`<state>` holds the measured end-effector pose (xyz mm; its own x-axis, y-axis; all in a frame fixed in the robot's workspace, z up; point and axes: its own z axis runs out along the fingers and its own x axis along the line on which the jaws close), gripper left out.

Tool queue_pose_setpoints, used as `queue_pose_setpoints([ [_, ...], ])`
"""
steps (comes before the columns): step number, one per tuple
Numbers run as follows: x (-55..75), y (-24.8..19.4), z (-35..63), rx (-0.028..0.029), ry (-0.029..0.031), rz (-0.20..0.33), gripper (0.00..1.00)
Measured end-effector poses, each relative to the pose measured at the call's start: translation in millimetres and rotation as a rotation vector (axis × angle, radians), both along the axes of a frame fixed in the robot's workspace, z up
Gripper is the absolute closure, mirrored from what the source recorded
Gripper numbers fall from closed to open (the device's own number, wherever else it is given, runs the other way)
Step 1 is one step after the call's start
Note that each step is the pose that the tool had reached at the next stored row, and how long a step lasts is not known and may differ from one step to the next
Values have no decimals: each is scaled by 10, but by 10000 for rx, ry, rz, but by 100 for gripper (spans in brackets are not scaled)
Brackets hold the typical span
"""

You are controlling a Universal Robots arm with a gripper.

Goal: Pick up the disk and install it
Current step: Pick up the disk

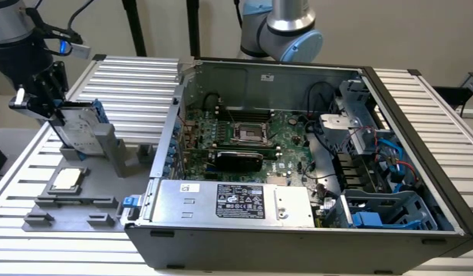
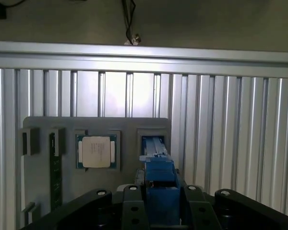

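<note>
Ribbed aluminium tabletop (image 1: 137, 75) carries everything. Nearest, at the exterior view's left, a grey fixture tray (image 1: 75, 204) holds a small CPU chip (image 1: 68, 179). Just behind it the gripper (image 1: 58, 115) has its jaws closed on the disk (image 1: 83, 126), which stands tilted with its lower end at the tray's holder. An open computer case (image 1: 259, 241) sits to the right.

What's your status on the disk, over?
Pincer shut on the disk. Disk on edge at the grey holder, outside the computer case. CPU chip flat on the holder nearby, untouched.
</note>
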<state>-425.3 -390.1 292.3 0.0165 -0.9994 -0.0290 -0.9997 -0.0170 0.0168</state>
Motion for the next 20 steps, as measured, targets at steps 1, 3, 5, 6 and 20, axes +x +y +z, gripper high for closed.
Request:
queue_pose_setpoints([
  [1,2,0,39,0,0,0,67],
  [3,9,0,130,-1,1,0,67],
  [5,18,0,220,-1,2,0,67],
  [6,23,0,264,0,1,0,67],
  [20,136,0,903,-1,1,0,67],
])
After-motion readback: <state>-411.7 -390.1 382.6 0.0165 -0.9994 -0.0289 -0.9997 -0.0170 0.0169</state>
